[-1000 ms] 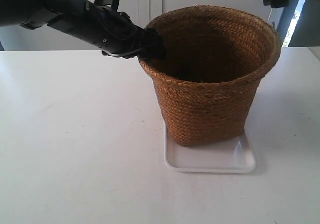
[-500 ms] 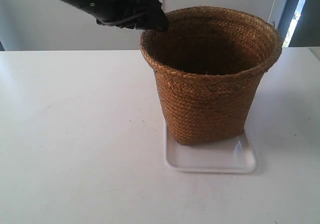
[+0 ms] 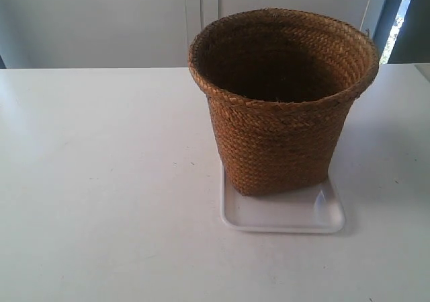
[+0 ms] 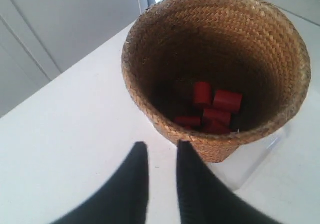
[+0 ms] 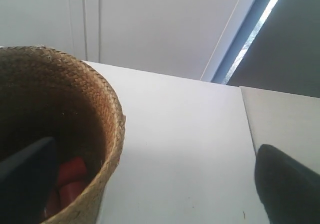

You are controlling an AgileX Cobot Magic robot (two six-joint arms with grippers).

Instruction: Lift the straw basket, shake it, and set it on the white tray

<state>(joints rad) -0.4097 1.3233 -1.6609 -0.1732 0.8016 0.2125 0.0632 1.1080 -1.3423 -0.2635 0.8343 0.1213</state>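
At the exterior view's left, a broad stretch of bare table [image 3: 101, 181] is seen, with no arm over it. Further right, the straw basket [image 3: 282, 114] is found upright on the white tray [image 3: 269, 220], its base set toward the tray's far side, so that the near rim and right corner are left bare. Red blocks [image 4: 212, 109] are seen inside it.

The placing step is judged done, and only a clear retreat is called for. The left gripper [image 4: 161, 146] is held above the table just beside the basket, jaws nearly together and gripping nothing. The right gripper [image 5: 155, 154] is spread wide and empty beside the rim. That flared rim should be avoided; open room is offered over the table on either side.
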